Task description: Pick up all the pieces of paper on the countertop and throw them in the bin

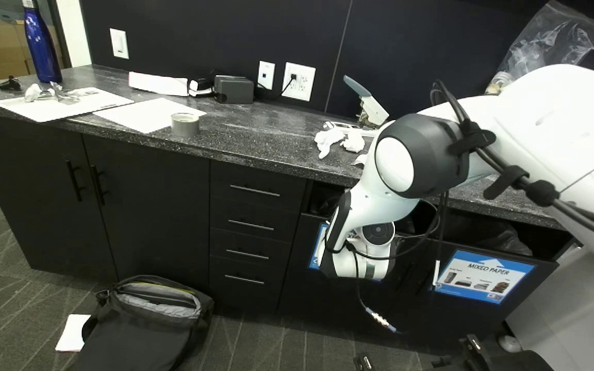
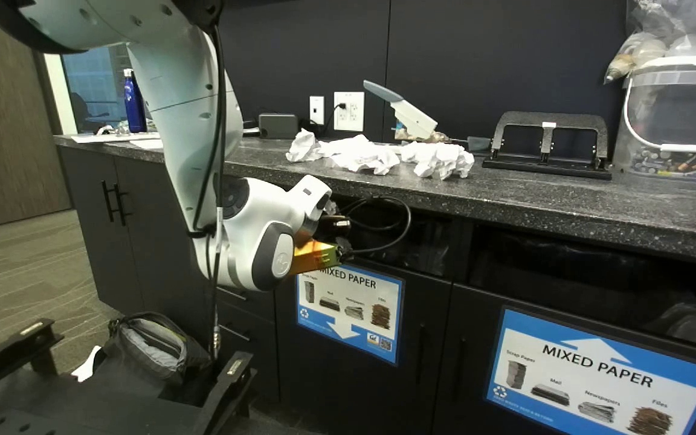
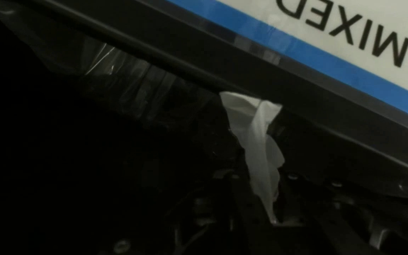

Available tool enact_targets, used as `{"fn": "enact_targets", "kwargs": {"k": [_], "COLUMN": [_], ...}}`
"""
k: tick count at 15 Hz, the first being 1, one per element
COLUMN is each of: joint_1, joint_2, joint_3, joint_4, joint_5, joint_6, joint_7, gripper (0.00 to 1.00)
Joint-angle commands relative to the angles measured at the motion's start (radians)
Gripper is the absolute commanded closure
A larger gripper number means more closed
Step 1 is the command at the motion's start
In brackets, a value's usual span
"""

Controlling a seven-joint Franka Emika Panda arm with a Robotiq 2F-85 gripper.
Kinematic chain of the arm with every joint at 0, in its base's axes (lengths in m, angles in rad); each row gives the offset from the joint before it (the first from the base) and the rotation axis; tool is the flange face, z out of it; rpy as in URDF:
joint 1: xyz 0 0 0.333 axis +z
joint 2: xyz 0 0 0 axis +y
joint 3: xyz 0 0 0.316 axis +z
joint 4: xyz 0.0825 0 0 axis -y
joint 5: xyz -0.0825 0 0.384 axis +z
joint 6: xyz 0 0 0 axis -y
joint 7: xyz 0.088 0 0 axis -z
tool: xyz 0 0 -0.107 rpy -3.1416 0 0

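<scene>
A white piece of paper point(image 3: 257, 141) stands between the dark fingers of my gripper point(image 3: 261, 175) in the wrist view. The fingers look closed on it, though the picture is very dark. The gripper is at the opening of a bin whose front panel point(image 2: 348, 311) reads MIXED PAPER; in an exterior view its fingers are hidden inside. Several crumpled white papers lie on the countertop point(image 2: 535, 193), at the left point(image 2: 304, 147), middle point(image 2: 360, 156) and right point(image 2: 441, 160). Crumpled papers also show in an exterior view point(image 1: 329, 140), partly hidden by the arm.
A second bin front point(image 2: 602, 368) is beside the first. A hole punch point(image 2: 546, 142), a clear bucket point(image 2: 677, 121) and a tape dispenser-like tool point(image 1: 372, 108) stand on the counter. A tape roll point(image 1: 185, 124), flat sheets point(image 1: 147, 114) and a blue bottle point(image 1: 42, 44) are at the far end.
</scene>
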Motion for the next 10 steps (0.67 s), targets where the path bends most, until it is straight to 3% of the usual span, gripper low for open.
{"fn": "enact_targets", "kwargs": {"k": [1,9,10], "joint_1": [-0.026,-0.04,-0.041], "joint_2": [0.049,0.002,-0.001], "joint_3": [0.001,0.012,0.013], "joint_4": [0.096,0.06,0.059], "joint_5": [0.044,0.049,0.047], "joint_6": [0.018,0.018,0.019], "joint_7": [-0.069,-0.091,-0.091], "gripper": [0.6,0.01,0.0]}}
